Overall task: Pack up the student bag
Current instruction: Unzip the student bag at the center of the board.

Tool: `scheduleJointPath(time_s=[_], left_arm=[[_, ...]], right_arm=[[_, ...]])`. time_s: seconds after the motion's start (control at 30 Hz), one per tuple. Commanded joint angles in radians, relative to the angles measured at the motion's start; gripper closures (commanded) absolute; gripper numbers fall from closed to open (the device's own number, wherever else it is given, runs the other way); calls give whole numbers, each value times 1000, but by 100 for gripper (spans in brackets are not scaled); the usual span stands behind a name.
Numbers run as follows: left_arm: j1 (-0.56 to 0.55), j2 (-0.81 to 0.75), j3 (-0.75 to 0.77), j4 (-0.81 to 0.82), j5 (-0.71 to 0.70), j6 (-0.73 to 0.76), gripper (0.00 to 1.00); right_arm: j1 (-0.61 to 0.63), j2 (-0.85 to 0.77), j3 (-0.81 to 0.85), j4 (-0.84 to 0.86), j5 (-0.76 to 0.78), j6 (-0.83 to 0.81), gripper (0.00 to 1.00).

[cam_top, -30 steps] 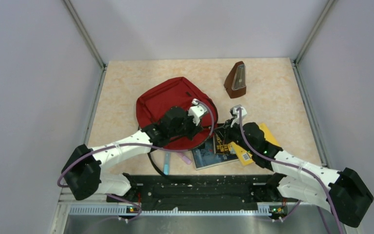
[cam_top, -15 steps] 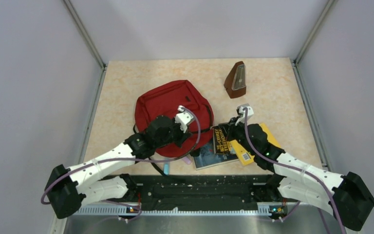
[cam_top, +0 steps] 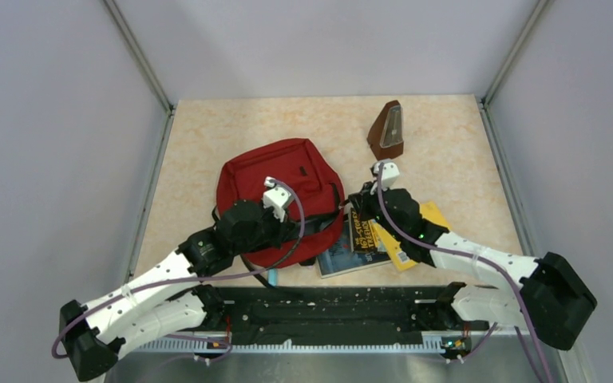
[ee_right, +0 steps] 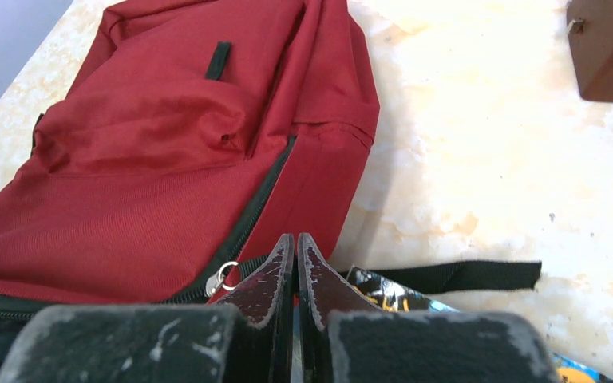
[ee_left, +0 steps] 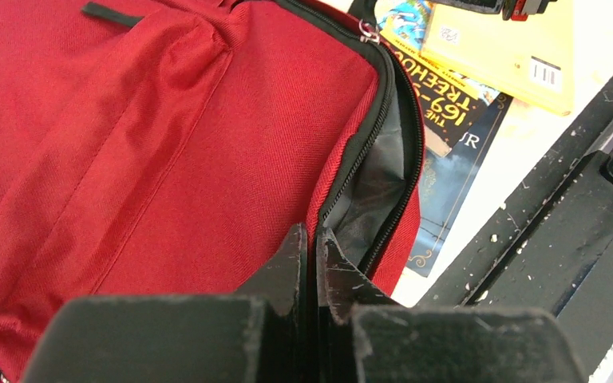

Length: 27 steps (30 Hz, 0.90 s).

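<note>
The red student bag (cam_top: 287, 163) lies flat on the table left of centre. Its main zip is partly open and shows grey lining (ee_left: 375, 183). My left gripper (cam_top: 303, 222) is shut on the zip edge of the bag's upper flap (ee_left: 310, 231). My right gripper (cam_top: 357, 199) is shut at the bag's right edge. Its tips (ee_right: 295, 237) sit against a black strap (ee_right: 463, 275), with a metal zip pull (ee_right: 218, 279) just to their left. I cannot tell whether they pinch the strap. The bag fills much of both wrist views (ee_left: 128, 144) (ee_right: 152, 159).
Several books lie right of the bag: a yellow one (cam_top: 431, 217), a dark blue one (cam_top: 343, 255) and a black one with yellow lettering (cam_top: 361, 231). A brown metronome (cam_top: 387, 132) stands behind them. A black rail (cam_top: 327, 307) runs along the near edge.
My left arm has drawn back to the left with the bag's flap, and the bag has slid left with it. My right gripper has moved slightly forward at the bag's right edge.
</note>
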Motion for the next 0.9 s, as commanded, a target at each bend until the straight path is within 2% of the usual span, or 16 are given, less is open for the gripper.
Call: scheduleJointPath(time_s=[0.0,0.63,0.87], left_arm=[[-1,-19,75,-103,-62,-54,100],[-1,-151,150,-265,-128,-42,100],[-1,-153,168,-260,-158,-42,100]], right_arm=[[-1,77,97,65,61,-61,100],[-79,469,397,121,-66,-116,100],[-79,499,467,90,-106,-124,100]])
